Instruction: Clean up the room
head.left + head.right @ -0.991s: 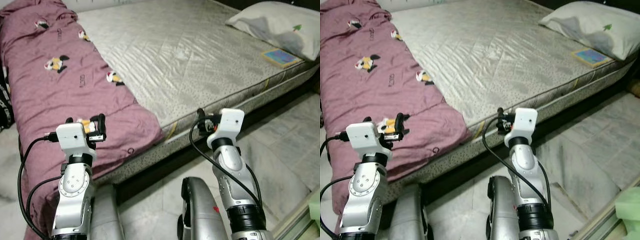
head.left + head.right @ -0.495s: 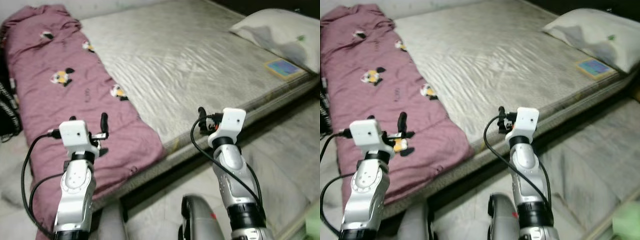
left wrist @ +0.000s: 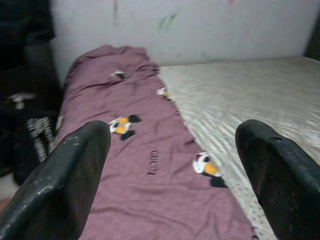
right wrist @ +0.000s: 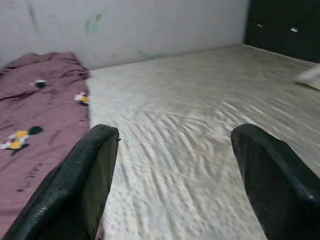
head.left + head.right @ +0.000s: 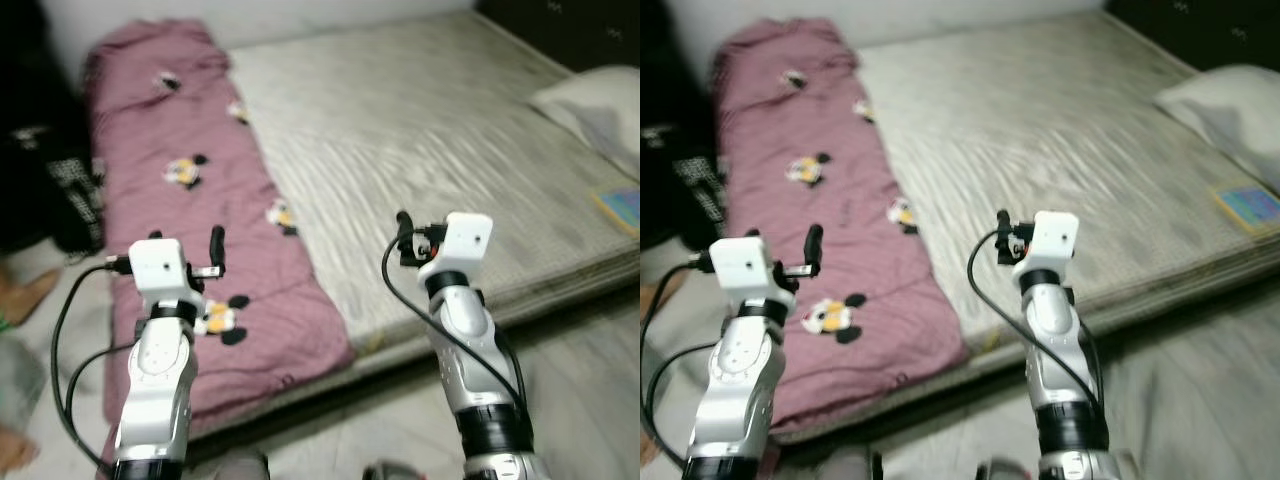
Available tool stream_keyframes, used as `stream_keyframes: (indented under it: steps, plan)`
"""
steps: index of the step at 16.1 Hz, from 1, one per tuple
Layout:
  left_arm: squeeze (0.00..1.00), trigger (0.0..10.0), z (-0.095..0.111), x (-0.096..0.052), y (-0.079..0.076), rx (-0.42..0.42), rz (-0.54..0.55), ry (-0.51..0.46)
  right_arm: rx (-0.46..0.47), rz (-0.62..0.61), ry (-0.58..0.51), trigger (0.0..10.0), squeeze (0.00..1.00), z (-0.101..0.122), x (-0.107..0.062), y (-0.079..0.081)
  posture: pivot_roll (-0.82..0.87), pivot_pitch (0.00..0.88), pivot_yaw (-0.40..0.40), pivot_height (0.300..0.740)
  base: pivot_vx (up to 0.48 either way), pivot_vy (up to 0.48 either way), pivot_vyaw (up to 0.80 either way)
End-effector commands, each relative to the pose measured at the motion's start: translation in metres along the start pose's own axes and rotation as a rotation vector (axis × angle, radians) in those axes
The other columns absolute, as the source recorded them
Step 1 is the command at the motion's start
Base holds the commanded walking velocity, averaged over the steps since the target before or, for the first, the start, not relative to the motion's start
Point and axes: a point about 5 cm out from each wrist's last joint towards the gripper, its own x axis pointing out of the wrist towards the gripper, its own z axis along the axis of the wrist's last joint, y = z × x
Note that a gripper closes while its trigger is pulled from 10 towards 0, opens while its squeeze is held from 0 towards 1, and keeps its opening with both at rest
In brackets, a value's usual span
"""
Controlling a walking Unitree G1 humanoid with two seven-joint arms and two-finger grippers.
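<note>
A mauve blanket [image 5: 190, 190] with cartoon prints lies lengthwise along the left side of a grey mattress [image 5: 420, 140]. Its near end hangs over the mattress's front edge. Both arms are raised in front of the bed. My left gripper [image 3: 170, 165] is open, hovering above the blanket's near part, and holds nothing. My right gripper [image 4: 175, 170] is also open and empty, over the mattress's front strip. The black fingers [image 5: 217, 243] of the left one stand upright beside its white wrist box.
A white pillow [image 5: 600, 105] and a flat blue book [image 5: 622, 208] lie at the mattress's right end. Dark furniture and a black-and-white cloth [image 5: 68, 190] stand left of the bed. Grey floor tiles [image 5: 580, 370] run along the bed's front. The eye views are blurred.
The whole picture has swung to the left, so pillow and book now sit at the right edge and the dark things on the left have come in. Both grippers stay open and raised.
</note>
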Motion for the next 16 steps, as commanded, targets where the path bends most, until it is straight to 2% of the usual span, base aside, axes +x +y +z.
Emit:
stream_keyframes:
  steps: [1, 11, 16]
  plan:
    - [0.00, 10.0, -0.0060, -0.0011, 0.0031, 0.012, 0.029, 0.041, 0.002, 0.014, 0.000, 10.0, 0.00, -0.0001, 0.0005, 0.0041, -0.01, 0.000, 0.007, 0.740, 0.000, 0.000, 0.00]
    - [0.00, 10.0, -0.0075, -0.0017, -0.0027, -0.019, 0.016, 0.059, -0.008, 0.037, 0.005, 10.0, 0.00, -0.0005, 0.0000, 0.0046, -0.02, 0.002, -0.002, 0.740, 0.000, 0.000, 0.00]
    - [0.00, 10.0, -0.0083, -0.0013, -0.0038, -0.023, 0.007, 0.067, 0.001, 0.047, -0.005, 10.0, 0.00, 0.0003, -0.0008, 0.0066, -0.02, 0.005, -0.002, 0.740, 0.000, 0.445, 0.00]
